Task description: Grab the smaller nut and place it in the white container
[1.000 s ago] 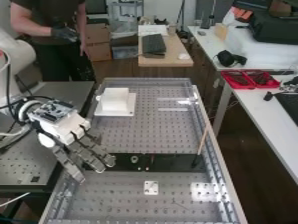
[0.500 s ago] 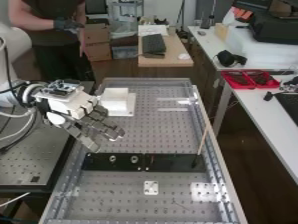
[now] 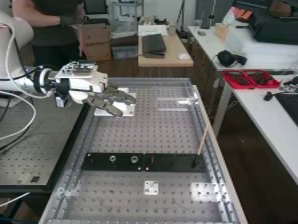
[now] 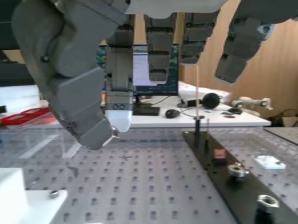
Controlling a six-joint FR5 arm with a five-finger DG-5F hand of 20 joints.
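In the high view my hand point(image 3: 83, 86) is at the bench's far left, its fingers in front of the white container point(image 3: 130, 109) and hiding much of it. The wrist view has the hand point(image 4: 76, 90) with its thumb curled against a pale fingertip. A small glint of metal, the smaller nut point(image 4: 115, 132), is pinched between them, mostly covered. Part of the white container point(image 4: 10, 196) stands below the thumb in that view, apart from it.
On the flat black bar point(image 3: 103, 162) stand the larger nut point(image 3: 113, 158) and the bearing point(image 3: 134, 159). A thin upright stick point(image 3: 203, 139) rises from the bar's right part. A small white plate point(image 3: 151, 188) lies nearer the bench's front.
The hand has moved away from above the bar, up and right in the high view, to the white container. The bar has come into full sight.
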